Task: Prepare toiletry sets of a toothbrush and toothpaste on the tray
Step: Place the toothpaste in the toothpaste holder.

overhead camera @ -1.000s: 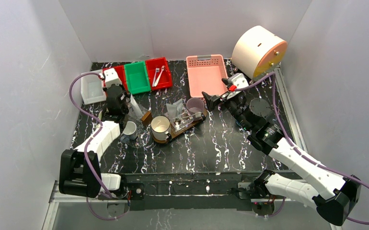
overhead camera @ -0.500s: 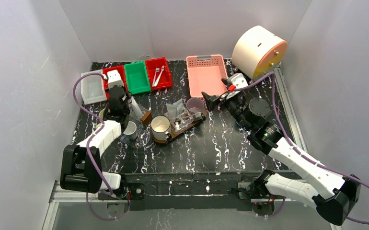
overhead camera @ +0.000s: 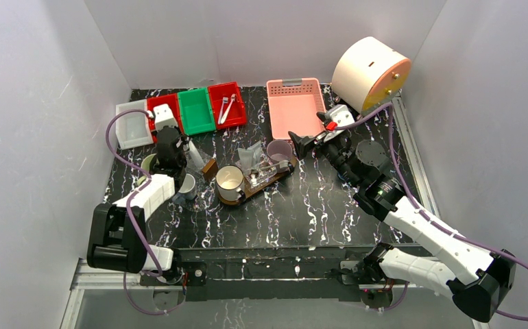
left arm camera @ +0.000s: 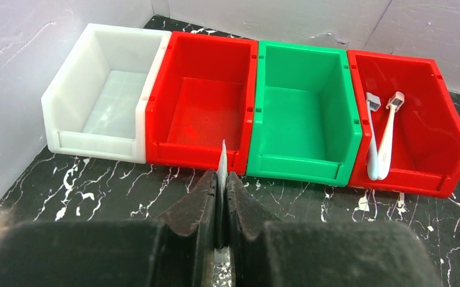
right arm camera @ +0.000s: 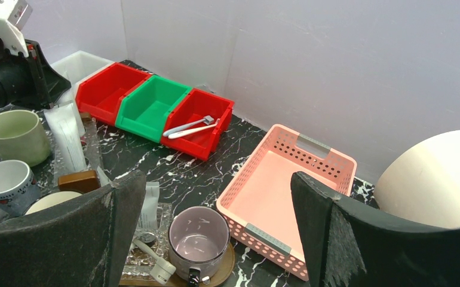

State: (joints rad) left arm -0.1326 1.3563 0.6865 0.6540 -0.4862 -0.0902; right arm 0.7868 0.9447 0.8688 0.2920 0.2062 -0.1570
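Top camera is looking down from above and behind the arm bases, taking in the whole table point(overhead camera: 302, 205). Left wrist camera is sitting low and close, peering over the left fingers point(left arm camera: 195, 203) at the bin row point(left arm camera: 299, 167) just beyond. Right wrist camera is facing between the right fingers point(right arm camera: 96, 239), catching the same bin row farther off.

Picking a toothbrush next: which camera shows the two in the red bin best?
Left wrist: the toothbrushes lie large and sharp, side by side in the rightmost red bin. The top view shows them tiny; the right wrist view, smaller and slanted.
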